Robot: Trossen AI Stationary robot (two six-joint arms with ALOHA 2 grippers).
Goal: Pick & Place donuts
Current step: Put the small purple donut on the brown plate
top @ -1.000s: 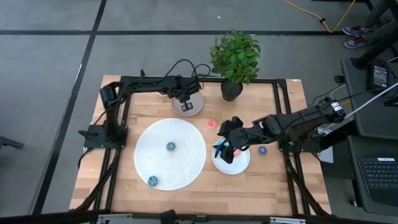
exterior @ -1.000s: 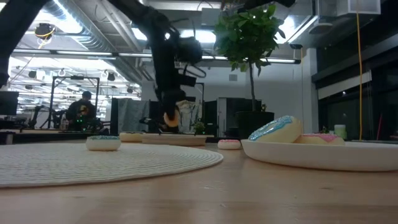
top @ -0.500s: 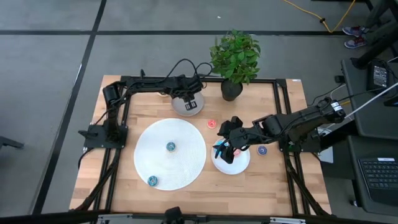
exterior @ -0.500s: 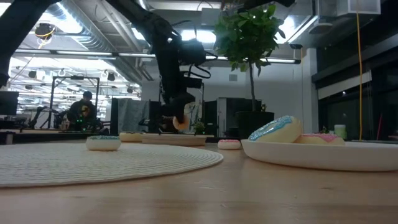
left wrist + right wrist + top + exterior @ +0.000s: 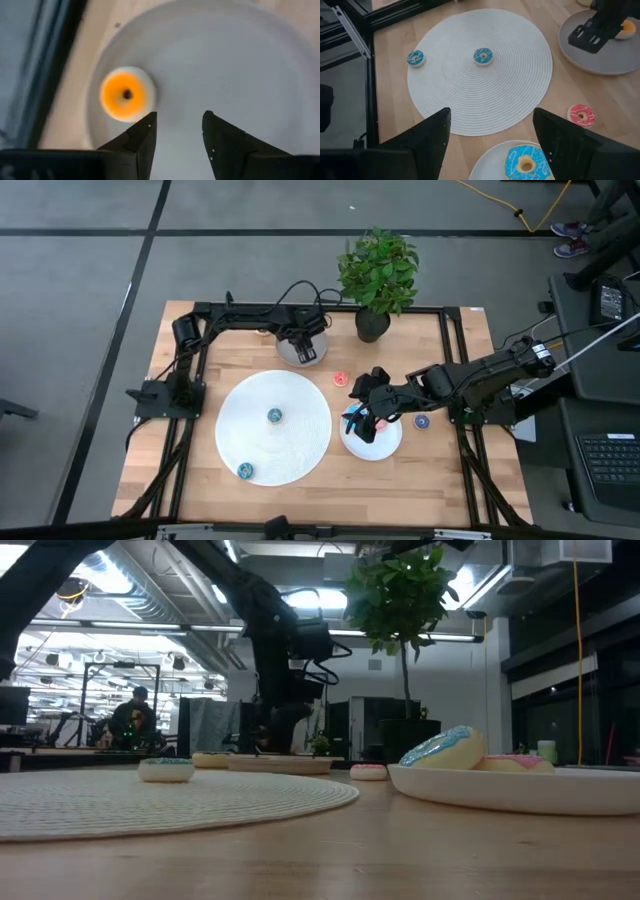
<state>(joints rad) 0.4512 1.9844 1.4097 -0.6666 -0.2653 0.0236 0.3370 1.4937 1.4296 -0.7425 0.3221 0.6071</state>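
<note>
Donuts first: the orange donut lies flat on the grey plate at upper centre of the overhead frame, close to the plate's rim. Left pincer hangs right over that plate, jaws parted with nothing between them; the orange ring sits clear of the fingers, off to one side, so it looks set down and let go.

Right pincer waits high over the white plate at centre right, jaws spread wide and empty, poised, I'd guess, above its own drop spot. That plate already carries the blue donut.

More rings are out on the table: two teal donuts on the big white disc, one near its middle and one at its lower left edge; a red-pink donut on bare wood between the disc and the grey plate; a dark blue donut just right of the white plate. Those strays look like the work left.
</note>
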